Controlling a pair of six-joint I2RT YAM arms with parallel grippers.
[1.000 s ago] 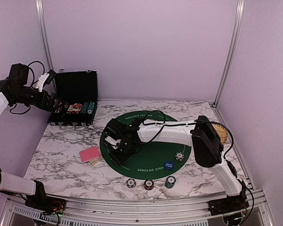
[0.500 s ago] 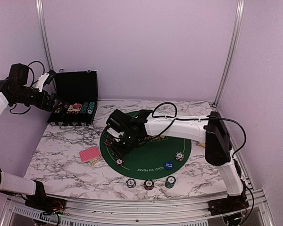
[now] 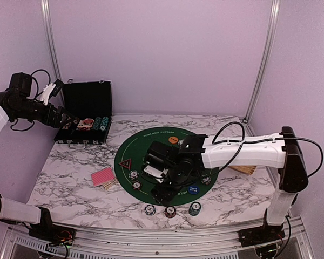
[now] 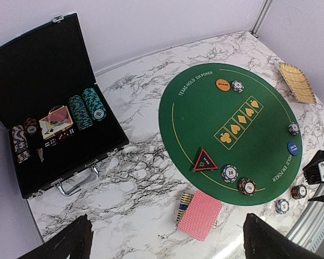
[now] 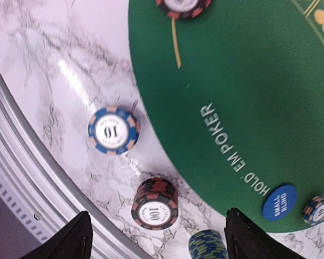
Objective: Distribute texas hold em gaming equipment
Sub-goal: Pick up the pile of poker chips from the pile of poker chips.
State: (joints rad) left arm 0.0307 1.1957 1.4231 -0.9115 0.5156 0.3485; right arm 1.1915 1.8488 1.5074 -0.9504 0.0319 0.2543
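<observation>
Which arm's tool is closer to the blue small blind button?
Right. The right tool hovers beside the blue button; the left tool is far away at the chip case.

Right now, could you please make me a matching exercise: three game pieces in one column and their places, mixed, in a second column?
Column one:
1. triangle marker
2. red-backed cards
3. teal chip stacks

Column two:
A. inside the open black case
B. on the green mat
C. on the marble table, beside that mat

Pairs: 1-B, 2-C, 3-A.
</observation>
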